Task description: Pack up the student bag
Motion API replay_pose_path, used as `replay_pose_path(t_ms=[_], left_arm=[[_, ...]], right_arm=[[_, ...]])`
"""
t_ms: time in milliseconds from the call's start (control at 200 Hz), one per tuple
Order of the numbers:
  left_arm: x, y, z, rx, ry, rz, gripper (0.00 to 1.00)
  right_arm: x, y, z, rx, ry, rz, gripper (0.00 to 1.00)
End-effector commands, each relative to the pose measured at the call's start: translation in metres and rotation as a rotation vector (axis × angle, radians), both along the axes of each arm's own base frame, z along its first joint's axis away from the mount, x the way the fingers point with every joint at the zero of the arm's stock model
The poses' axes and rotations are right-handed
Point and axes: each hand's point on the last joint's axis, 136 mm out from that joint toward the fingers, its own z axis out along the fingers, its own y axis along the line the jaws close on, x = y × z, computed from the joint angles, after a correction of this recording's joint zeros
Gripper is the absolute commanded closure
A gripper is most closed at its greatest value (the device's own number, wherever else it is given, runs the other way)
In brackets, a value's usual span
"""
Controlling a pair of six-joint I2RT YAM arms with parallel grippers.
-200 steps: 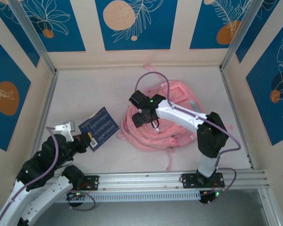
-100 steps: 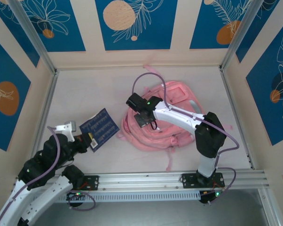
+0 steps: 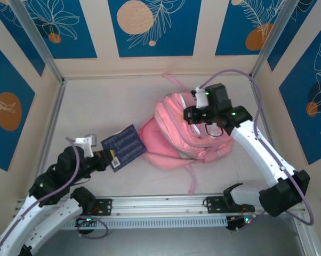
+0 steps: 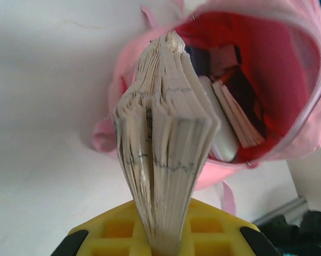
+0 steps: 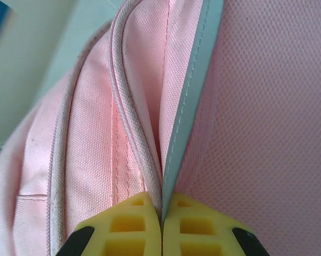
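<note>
Student bag (image 3: 176, 133), we list it as soft pink backpack, lying right of centre on table (image 3: 96, 106), mouth open leftward, red lining, books (image 4: 236, 114) inside.

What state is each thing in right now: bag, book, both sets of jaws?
Bag: mouth open toward the book, items already inside, seam pinched.
Book: held just outside the bag's mouth.
Left jaws: shut on the book.
Right jaws: shut on the bag.
</note>
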Motion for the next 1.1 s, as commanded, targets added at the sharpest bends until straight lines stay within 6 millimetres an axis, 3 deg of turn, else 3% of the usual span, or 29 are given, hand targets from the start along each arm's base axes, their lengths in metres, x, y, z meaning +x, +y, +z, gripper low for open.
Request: replay_pose_path(t_ms=[0, 275, 470, 750, 1095], left_arm=[[0.002, -0.042, 0.015, -0.137, 0.008, -0.154, 1.0], [0.03, -0.078, 0.033, -0.329, -0.008, -0.17, 1.0], [0.052, -0.109, 0.029, -0.484, 0.065, -0.182, 1.0], [0.077, -0.136, 0.038, -0.498, 0.063, -0.168, 1.0], [0.102, -0.177, -0.009, -0.415, 0.211, -0.109, 1.0]], right_arm=[[-0.027, 0.03, 0.058, 0.339, -0.009, 0.224, 1.0], [-0.032, 0.021, 0.061, 0.42, 0.012, 0.22, 1.0], [-0.031, 0.02, 0.062, 0.437, 0.014, 0.212, 1.0], [-0.03, 0.021, 0.065, 0.472, 0.014, 0.206, 1.0], [-0.021, 0.018, 0.061, 0.489, 0.026, 0.135, 1.0]])
